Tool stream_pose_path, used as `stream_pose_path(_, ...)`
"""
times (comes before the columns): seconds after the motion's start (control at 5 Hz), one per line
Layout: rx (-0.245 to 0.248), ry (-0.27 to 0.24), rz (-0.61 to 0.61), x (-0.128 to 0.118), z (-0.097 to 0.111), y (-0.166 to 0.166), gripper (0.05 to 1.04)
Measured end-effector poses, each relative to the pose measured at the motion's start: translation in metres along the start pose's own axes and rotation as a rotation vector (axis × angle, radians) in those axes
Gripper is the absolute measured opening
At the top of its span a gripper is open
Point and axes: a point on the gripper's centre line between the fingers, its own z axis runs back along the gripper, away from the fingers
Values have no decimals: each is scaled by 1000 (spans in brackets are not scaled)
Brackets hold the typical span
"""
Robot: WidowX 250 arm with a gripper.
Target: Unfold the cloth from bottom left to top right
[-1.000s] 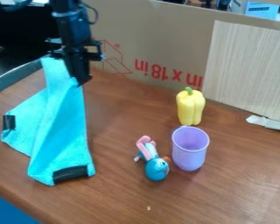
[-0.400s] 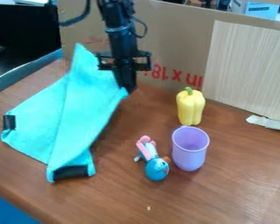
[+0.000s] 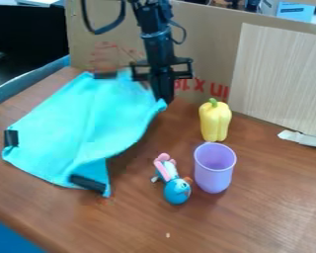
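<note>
The black gripper (image 3: 165, 99) hangs at the upper middle of the view, shut on the right corner of the turquoise cloth (image 3: 75, 128). That corner is held above the table, and the cloth slopes from it down to the left. Most of the cloth lies spread over the left part of the table, with a black clip at its left corner and another at its bottom corner, where a narrow flap is bent. A dark strip shows at its far edge.
A yellow pepper (image 3: 215, 121) and a purple cup (image 3: 214, 168) stand right of the cloth, with a blue and pink toy (image 3: 175, 183) beside the cup. Cardboard (image 3: 217, 49) walls off the back. A whitish scrap (image 3: 302, 139) lies at the right.
The gripper has moved right with the cloth's corner. The cloth has opened out from a narrow fold into a wide sheet, and its bottom clip has shifted up and turned.
</note>
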Motion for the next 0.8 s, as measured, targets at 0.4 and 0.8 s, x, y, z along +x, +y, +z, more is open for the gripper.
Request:
stream_pose_path(0.4, -13, -15, 41, 14, -11, -25, 54)
stream_pose_path(0.8, -35, -72, 163, 24, -13, -38, 217)
